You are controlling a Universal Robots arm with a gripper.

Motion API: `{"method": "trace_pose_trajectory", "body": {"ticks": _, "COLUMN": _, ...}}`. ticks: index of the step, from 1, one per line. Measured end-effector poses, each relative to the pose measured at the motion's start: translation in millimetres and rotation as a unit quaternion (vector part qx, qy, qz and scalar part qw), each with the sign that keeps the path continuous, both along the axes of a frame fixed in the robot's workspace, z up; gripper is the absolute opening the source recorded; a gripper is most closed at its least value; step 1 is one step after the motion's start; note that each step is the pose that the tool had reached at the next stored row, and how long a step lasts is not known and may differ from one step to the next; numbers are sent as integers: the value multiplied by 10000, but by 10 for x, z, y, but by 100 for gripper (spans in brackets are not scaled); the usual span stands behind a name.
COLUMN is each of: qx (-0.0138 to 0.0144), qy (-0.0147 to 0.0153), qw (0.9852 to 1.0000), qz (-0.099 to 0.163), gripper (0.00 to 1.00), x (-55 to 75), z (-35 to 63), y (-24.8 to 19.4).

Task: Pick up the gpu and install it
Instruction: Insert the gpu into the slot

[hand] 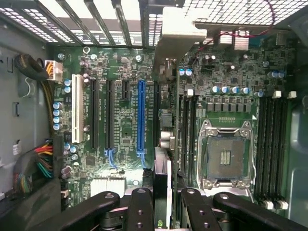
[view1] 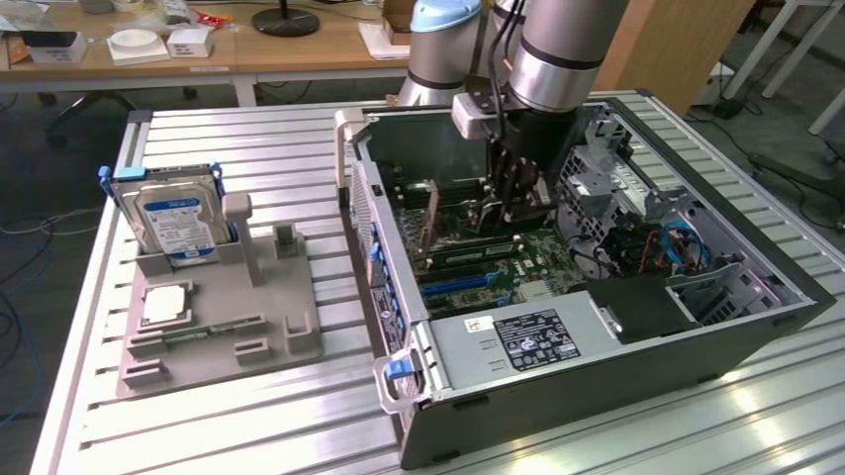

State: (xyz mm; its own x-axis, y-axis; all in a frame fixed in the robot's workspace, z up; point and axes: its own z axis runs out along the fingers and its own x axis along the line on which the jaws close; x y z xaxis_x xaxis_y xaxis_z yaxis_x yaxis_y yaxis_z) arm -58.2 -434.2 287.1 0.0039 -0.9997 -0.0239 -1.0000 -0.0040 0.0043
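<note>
My gripper (view1: 513, 198) reaches down into the open computer case (view1: 739, 332), above the motherboard (hand: 120, 130). In the wrist view the gripper (hand: 161, 195) is shut on the gpu (hand: 162, 168), which looks dark and thin because I see it edge-on. Its silver bracket (hand: 175, 36) points at the slatted rear wall of the case. The card hangs just beside the blue expansion slot (hand: 141, 115), in line with a black slot between that one and the memory slots. In the exterior view the gpu (view1: 482, 213) stands upright under the wrist, low over the board.
The empty CPU socket (hand: 226, 154) lies beside the card's line. Cable bundles (hand: 41, 159) crowd one case wall. The power supply (view1: 528, 341) sits at the case's rear end. On the exterior view's left, a grey fixture (view1: 218, 317) holds a hard drive (view1: 172, 218) and a memory stick (view1: 198, 332).
</note>
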Motion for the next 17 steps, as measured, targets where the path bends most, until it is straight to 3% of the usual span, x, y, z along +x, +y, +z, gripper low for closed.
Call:
{"method": "trace_pose_trajectory", "body": {"ticks": 11, "qx": 0, "qy": 0, "qw": 10000, "qz": 0, "gripper": 27, "x": -5, "z": -53, "y": -99}}
{"method": "trace_pose_trajectory", "body": {"ticks": 17, "qx": 0, "qy": 0, "qw": 10000, "qz": 0, "gripper": 27, "x": -37, "z": -101, "y": -117}}
